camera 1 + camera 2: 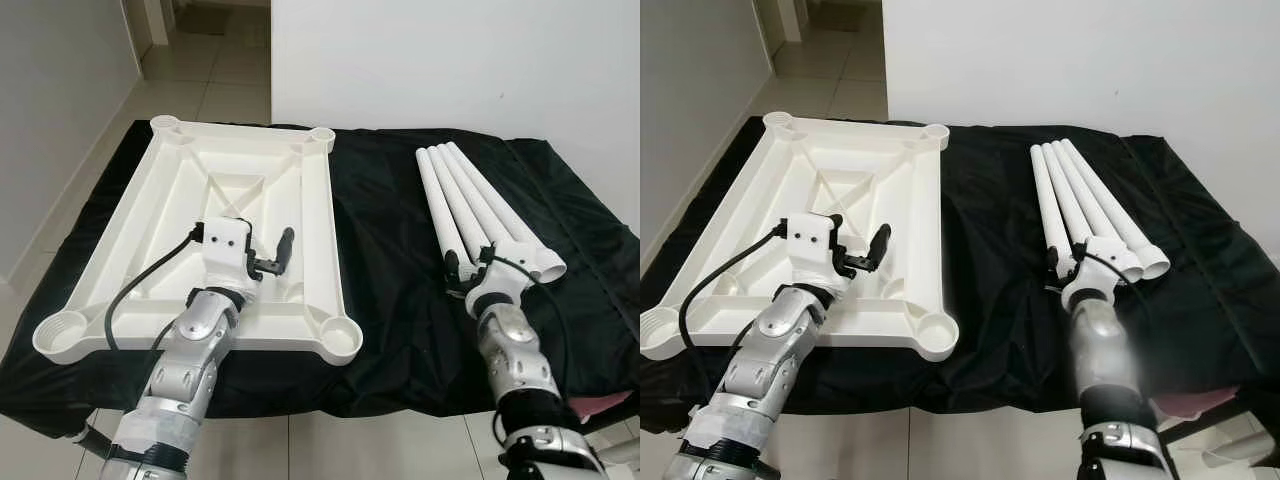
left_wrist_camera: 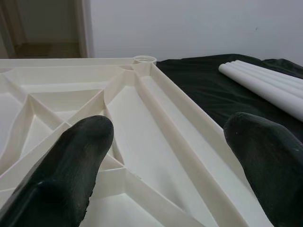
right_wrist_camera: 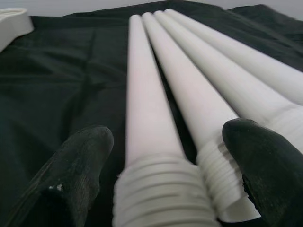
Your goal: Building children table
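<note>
I hold the right pincer (image 3: pixel 165 175) open around two legs (image 3: pixel 147 109) to grasp one; the left pincer (image 2: pixel 165 161) waits open over the tabletop (image 1: pixel 180 175).

right hand (image 1: pixel 468 268) fingertips hidden behind wrist, pink object (image 1: pixel 600 405) cut off

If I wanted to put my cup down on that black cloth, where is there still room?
Bare black cloth lies between the upside-down tabletop and the four white legs, and again along the far edge by the wall. It is crowded where the right pincer, open, straddles the legs' threaded ends.
</note>
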Robot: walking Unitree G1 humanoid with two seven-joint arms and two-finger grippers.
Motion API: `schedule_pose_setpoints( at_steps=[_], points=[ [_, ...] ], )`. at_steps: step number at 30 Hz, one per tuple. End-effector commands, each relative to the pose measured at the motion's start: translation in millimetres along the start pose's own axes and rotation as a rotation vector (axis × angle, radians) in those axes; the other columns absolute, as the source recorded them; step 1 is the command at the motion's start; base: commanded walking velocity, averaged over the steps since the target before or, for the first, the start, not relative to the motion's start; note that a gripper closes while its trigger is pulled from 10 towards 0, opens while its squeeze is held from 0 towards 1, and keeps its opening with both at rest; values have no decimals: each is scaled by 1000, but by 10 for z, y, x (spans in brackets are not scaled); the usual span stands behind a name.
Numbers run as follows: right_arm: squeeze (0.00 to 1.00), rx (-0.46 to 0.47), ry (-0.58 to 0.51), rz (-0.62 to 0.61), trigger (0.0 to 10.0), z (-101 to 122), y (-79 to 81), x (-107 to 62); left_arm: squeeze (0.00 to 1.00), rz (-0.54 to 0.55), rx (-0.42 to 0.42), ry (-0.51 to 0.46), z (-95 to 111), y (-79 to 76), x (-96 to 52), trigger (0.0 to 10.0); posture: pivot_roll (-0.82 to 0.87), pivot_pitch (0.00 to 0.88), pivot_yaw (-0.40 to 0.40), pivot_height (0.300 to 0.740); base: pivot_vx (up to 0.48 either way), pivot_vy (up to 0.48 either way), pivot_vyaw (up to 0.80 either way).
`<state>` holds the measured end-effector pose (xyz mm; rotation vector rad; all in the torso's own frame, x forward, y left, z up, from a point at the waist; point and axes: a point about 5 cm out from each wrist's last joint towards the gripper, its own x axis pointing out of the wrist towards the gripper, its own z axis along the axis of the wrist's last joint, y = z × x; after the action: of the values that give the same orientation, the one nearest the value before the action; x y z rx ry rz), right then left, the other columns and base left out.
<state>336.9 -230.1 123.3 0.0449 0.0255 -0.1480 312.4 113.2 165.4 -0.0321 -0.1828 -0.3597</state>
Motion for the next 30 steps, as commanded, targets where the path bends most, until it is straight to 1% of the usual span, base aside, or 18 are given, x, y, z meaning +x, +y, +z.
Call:
schedule_pose_setpoints(
  at_steps=[1,9,13,23,27,29,30],
  points=[
    [0,-4,102,11,10000,-179,-16,-22,0,-98,8,5,7,-60,-19,10000,6,25,-35,740,0,0,0],
    [0,-17,181,72,10000,-331,39,-48,0,-92,9,9,7,-55,-29,10000,7,25,-35,740,0,0,0],
    [0,-18,207,80,10000,-384,34,-59,0,-92,13,13,1,-55,-38,10000,7,27,-33,740,0,0,0],
    [0,-17,176,61,10000,-349,-25,-46,0,-98,7,20,-5,-72,-44,10000,4,33,-33,740,0,0,0],
    [0,-11,126,46,10000,-277,-50,-11,0,-101,10,24,-17,-86,-42,10000,2,37,-32,740,0,0,0],
    [0,-7,121,52,10000,-264,-45,1,0,-104,13,27,-22,-91,-43,10000,2,37,-32,740,0,0,0],
    [0,-6,122,53,6196,-257,-40,14,0,-107,15,29,-25,-96,-42,10000,2,40,-32,740,0,0,0]
  ],
)
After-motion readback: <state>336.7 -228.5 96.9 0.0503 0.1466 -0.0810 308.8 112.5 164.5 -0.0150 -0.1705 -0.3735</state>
